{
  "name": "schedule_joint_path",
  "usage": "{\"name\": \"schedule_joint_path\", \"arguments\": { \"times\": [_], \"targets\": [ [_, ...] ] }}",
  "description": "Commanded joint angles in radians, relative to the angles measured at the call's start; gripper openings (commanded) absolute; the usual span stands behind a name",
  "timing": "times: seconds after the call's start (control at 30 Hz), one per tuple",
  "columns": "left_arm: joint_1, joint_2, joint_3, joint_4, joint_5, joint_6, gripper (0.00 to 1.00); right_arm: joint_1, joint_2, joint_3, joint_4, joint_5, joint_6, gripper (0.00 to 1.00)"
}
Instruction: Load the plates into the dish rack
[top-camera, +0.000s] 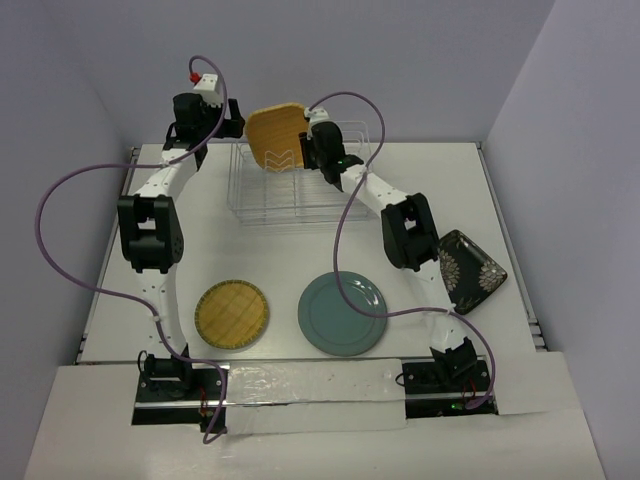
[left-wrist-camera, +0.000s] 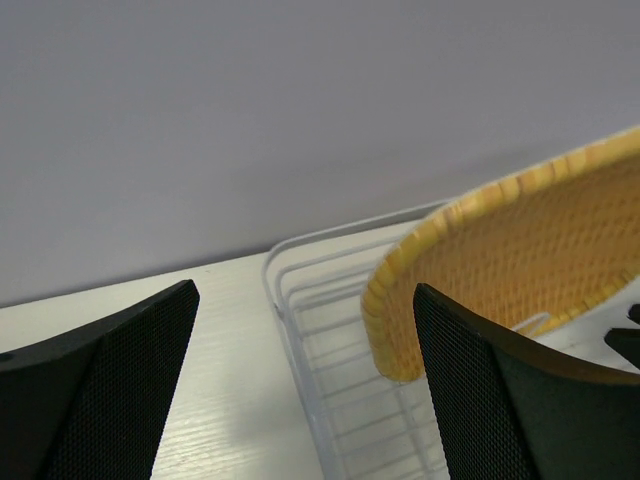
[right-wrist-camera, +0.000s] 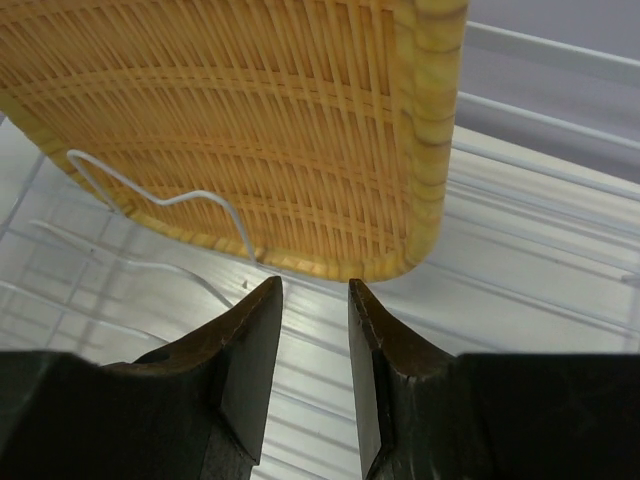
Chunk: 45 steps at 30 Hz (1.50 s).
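Note:
The orange-tan rounded square plate (top-camera: 275, 135) stands tilted on edge in the wire dish rack (top-camera: 300, 200), against a wavy divider (right-wrist-camera: 160, 200). My right gripper (top-camera: 318, 143) is just right of it. In the right wrist view it (right-wrist-camera: 313, 285) is open by a narrow gap, its tips just short of the plate's lower rim (right-wrist-camera: 300, 180), holding nothing. My left gripper (top-camera: 232, 120) is wide open and empty at the rack's left end (left-wrist-camera: 300, 330), with the plate (left-wrist-camera: 500, 260) by its right finger. The yellow grid plate (top-camera: 232, 315), teal plate (top-camera: 342, 312) and dark floral plate (top-camera: 470, 270) lie on the table.
The rack sits at the back of the white table (top-camera: 260, 250), close to the rear wall. The right arm's elbow (top-camera: 408, 232) hangs beside the dark plate. Purple cables loop over both arms.

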<state>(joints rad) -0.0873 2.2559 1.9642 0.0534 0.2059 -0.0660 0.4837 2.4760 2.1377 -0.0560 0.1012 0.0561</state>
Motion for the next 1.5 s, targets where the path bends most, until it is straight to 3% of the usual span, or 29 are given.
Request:
{"name": "schedule_joint_path", "arguments": {
  "times": [0.0,0.17,0.43,0.6,0.87,1.1,1.3,1.47],
  "targets": [
    [-0.009,-0.032,-0.01,0.037,0.242,0.053,0.96,0.002,-0.053,0.041,-0.011,-0.01,0.043,0.41],
    [-0.01,-0.009,0.01,0.024,0.39,0.113,0.96,-0.012,-0.089,-0.008,-0.008,0.002,0.056,0.41],
    [-0.011,0.108,0.166,-0.041,0.401,0.2,0.92,-0.017,-0.17,-0.118,0.016,0.022,0.028,0.41],
    [-0.009,0.132,0.202,-0.043,0.472,0.249,0.8,-0.017,-0.259,-0.217,0.044,0.034,0.015,0.4],
    [-0.009,0.168,0.237,-0.045,0.441,0.328,0.44,-0.016,-0.495,-0.517,0.197,0.057,0.011,0.4],
    [-0.008,0.176,0.226,-0.005,0.452,0.36,0.28,-0.01,-0.666,-0.683,0.279,0.167,-0.029,0.4],
    [-0.008,0.172,0.235,0.017,0.437,0.396,0.01,-0.007,-0.732,-0.761,0.286,0.25,-0.04,0.4],
    [-0.008,0.142,0.234,0.026,0.436,0.442,0.0,-0.007,-0.774,-0.823,0.306,0.265,-0.043,0.4]
  ]
}}
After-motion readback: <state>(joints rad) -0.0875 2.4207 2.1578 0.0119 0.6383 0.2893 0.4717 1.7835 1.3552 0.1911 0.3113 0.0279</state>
